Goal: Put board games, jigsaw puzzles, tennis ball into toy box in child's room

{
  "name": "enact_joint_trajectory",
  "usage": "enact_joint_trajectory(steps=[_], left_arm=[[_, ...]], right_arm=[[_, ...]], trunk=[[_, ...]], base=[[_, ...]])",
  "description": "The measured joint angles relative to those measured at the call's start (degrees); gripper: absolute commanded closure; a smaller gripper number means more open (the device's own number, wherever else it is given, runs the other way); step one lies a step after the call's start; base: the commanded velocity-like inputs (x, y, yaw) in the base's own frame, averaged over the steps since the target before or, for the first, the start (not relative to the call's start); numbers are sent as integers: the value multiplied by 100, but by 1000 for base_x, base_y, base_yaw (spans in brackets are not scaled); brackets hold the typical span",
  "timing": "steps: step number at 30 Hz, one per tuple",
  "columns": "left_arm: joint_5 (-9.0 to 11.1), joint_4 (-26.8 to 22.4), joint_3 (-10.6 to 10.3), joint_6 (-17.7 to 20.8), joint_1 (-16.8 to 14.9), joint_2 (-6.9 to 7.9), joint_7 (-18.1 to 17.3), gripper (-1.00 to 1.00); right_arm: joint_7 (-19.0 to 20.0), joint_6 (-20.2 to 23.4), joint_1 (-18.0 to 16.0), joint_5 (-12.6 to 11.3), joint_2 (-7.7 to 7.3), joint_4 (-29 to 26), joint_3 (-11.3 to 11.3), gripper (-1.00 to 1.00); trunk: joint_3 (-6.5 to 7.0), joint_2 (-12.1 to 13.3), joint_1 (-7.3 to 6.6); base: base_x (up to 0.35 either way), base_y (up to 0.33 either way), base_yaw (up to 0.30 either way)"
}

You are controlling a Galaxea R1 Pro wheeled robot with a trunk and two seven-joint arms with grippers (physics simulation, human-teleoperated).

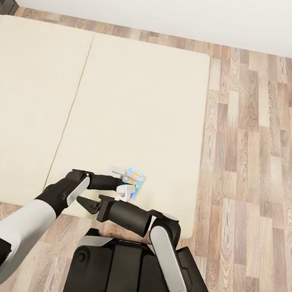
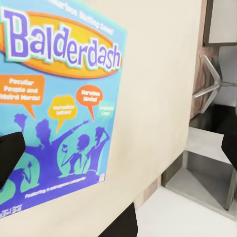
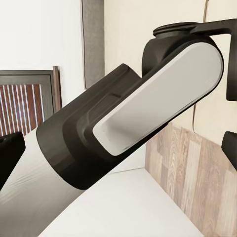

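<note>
A view from the robot's head looks down on a low, wide bed [image 1: 136,116] with a beige mattress in two parts, standing on a wood-plank floor [image 1: 257,160] below a white wall [image 1: 165,2]. The bed serves as the landmark here.

A small blue board game [image 1: 135,181], a flat printed card box, lies flat on the mattress near the bed's front edge, on the right-hand part of the mattress. In the left wrist view its cover [image 2: 54,108] reads "Balderdash" in purple letters on an orange oval, with purple figures and coloured speech bubbles beneath.

The left gripper [image 1: 122,181] reaches in over the front of the bed and sits at the game's left edge. Its dark fingers stand wide apart; whether they touch the box cannot be told. In the left wrist view the dark fingertips [image 2: 10,155] sit at opposite edges of the picture, wide apart, with the game between them.

The right gripper [image 1: 85,202] hangs at the bed's front edge, pointing left toward the left arm. Its dark fingers are wide apart. The right wrist view shows a black and white section of the left arm [image 3: 143,108] close up.
</note>
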Motion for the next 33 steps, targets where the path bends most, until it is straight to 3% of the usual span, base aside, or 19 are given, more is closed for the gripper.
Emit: enact_joint_trajectory(steps=[33], left_arm=[[-2, -111, 23, 14, 0, 8, 61, -100]], right_arm=[[0, 13, 0, 0, -5, -4, -13, -100]], trunk=[[0, 0, 0]], base=[[0, -7, 0]])
